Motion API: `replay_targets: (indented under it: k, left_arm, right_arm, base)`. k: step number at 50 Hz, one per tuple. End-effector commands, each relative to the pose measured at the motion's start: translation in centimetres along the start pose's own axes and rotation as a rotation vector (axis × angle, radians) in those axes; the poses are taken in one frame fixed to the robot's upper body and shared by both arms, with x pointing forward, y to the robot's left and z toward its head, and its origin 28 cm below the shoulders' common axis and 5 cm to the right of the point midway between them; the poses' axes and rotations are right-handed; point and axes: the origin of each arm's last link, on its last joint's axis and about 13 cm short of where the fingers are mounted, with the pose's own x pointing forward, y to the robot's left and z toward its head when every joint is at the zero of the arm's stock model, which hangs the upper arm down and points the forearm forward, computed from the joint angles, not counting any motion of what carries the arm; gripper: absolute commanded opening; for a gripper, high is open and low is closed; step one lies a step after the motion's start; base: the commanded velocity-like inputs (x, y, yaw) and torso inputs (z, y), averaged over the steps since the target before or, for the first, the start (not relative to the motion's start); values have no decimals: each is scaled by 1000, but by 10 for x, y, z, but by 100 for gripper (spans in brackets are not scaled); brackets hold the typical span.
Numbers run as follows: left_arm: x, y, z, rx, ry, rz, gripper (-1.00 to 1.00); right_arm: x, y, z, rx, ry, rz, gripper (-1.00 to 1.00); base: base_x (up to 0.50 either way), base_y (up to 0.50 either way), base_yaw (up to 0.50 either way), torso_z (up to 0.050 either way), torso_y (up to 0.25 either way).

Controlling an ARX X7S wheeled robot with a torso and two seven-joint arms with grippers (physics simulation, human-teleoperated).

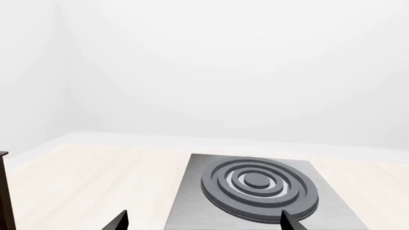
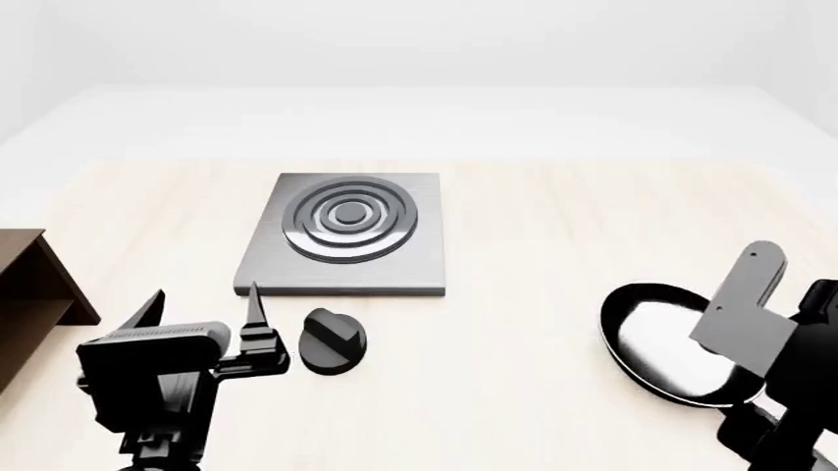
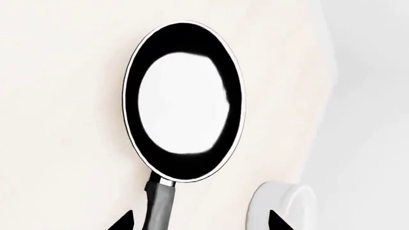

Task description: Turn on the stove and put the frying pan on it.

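Your left gripper (image 2: pixel 210 314) hangs low over the pale tabletop (image 2: pixel 550 226) with its fingers (image 2: pixel 257 306) spread wide and empty, just beside the round black knob (image 2: pixel 332 340), which lies a little in front of the stove (image 2: pixel 347 234), the grey slab with dark burner rings. The frying pan (image 3: pixel 184 101) rests on the tabletop well to the right of the stove, its glossy inside up and its handle (image 3: pixel 158 205) running back between the spread fingers of your right gripper (image 3: pixel 199 221), which are not closed on it. A white bowl (image 3: pixel 281 206) sits just beside the handle, and a brown wooden shelf (image 2: pixel 33 294) stands at the far left.
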Motion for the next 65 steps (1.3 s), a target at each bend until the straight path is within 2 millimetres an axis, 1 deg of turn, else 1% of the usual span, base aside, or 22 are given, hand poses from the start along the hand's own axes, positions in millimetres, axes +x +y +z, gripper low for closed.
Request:
replay_targets:
  k: [1, 15, 18, 22, 29, 34, 41, 52, 65]
  left_arm:
    - [0, 0, -1, 1, 3, -1, 100]
    - [0, 0, -3, 7, 8, 0, 100]
    - [1, 0, -4, 11, 9, 0, 100]
    - [1, -1, -3, 14, 7, -1, 100]
    - [1, -2, -3, 18, 7, -2, 100]
    - [1, -2, -3, 20, 7, -3, 100]
    - [1, -2, -3, 25, 6, -1, 100]
    - [1, -2, -4, 26, 8, -3, 100]
    - [0, -3, -4, 33, 9, -4, 100]
  right_arm:
    - [10, 9, -9, 11, 48, 58, 100]
    - [27, 15, -18, 42, 66, 68, 100]
    - [28, 13, -19, 66, 55, 68, 100]
    - [34, 15, -25, 93, 71, 68, 100]
    - [37, 17, -33, 113, 93, 53, 100]
    - [40, 20, -34, 125, 88, 63, 100]
    - [51, 25, -40, 146, 100, 78, 100]
    - [59, 29, -41, 175, 77, 75, 100]
    - [69, 31, -52, 213, 114, 66, 100]
  base:
    - [0, 0, 0, 0, 0]
    - [0, 0, 0, 0, 0]
    - [0, 0, 0, 0, 0]
    - [0, 0, 0, 0, 0]
    - [0, 0, 0, 0, 0]
    - [0, 0, 0, 0, 0]
    - [0, 0, 0, 0, 0]
    - [0, 0, 0, 0, 0]
    - [0, 0, 0, 0, 0]
